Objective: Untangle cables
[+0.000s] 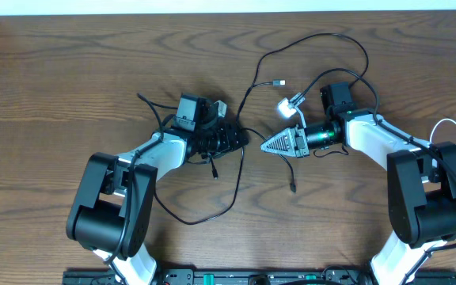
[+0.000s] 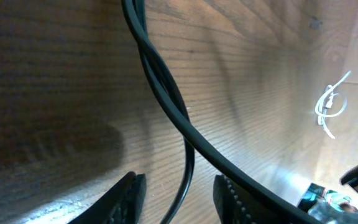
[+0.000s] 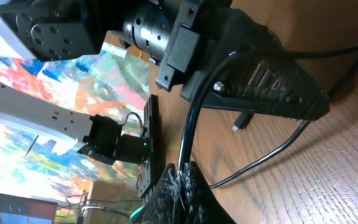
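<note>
The long black cable [image 1: 239, 170] runs from a loop at the back, down between my two grippers, to a curve near the front. My left gripper [image 1: 242, 138] is open, and the thin black cable [image 2: 190, 168] passes between its fingers [image 2: 179, 186] without being pinched. My right gripper [image 1: 264, 146] faces it closely and is shut on the black cable [image 3: 191, 127] at its fingertips [image 3: 182, 171]. The white cable [image 1: 454, 124] lies coiled at the far right edge. It also shows small in the left wrist view [image 2: 328, 107].
A silver plug end [image 1: 280, 82] lies behind the grippers. A small black plug end [image 1: 293, 188] lies in front of the right gripper and another shows in the right wrist view [image 3: 241, 119]. The left gripper's body [image 3: 272, 81] fills that view's top.
</note>
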`<state>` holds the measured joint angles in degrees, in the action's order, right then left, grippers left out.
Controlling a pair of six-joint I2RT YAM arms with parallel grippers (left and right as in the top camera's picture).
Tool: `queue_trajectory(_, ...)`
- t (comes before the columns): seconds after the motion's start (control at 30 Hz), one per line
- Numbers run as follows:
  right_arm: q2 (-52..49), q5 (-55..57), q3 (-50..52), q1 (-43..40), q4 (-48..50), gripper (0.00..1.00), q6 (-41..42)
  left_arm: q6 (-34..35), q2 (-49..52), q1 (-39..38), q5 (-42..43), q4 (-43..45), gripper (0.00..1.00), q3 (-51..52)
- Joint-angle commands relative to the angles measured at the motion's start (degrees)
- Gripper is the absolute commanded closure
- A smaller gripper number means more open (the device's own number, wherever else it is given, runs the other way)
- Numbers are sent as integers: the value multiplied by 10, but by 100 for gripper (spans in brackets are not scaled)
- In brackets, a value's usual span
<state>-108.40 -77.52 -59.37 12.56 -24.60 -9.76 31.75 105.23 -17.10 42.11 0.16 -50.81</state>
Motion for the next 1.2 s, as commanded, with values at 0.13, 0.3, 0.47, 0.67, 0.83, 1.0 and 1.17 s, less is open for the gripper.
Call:
queue_trajectory(0.13, -7, -9, 3, 3, 0, 99, -12, 8, 4, -1, -38, 11, 65, 0)
queue_trajectory(0.3, -7, -9, 3, 3, 0, 99, -12, 24, 4, -1, -38, 34, 60, 0)
queue_trajectory(0.47, -7, -9, 3, 3, 0, 99, -12, 24, 10, -5, -38, 34, 57, 0)
queue_trajectory(0.67, -7, -9, 3, 3, 0, 99, -12, 48, 34, -17, -34, 65, 57, 0)
queue_trajectory(0.83, -7, -9, 3, 3, 0, 99, -12, 45, 34, -27, 4, 102, 55, 0)
queue_trajectory(1.0, -7, -9, 3, 3, 0, 99, -12, 37, 34, -40, 7, 111, 56, 0)
queue_trajectory(1.17, -7, -9, 3, 3, 0, 99, -12, 37, 34, -50, 7, 147, 56, 0)
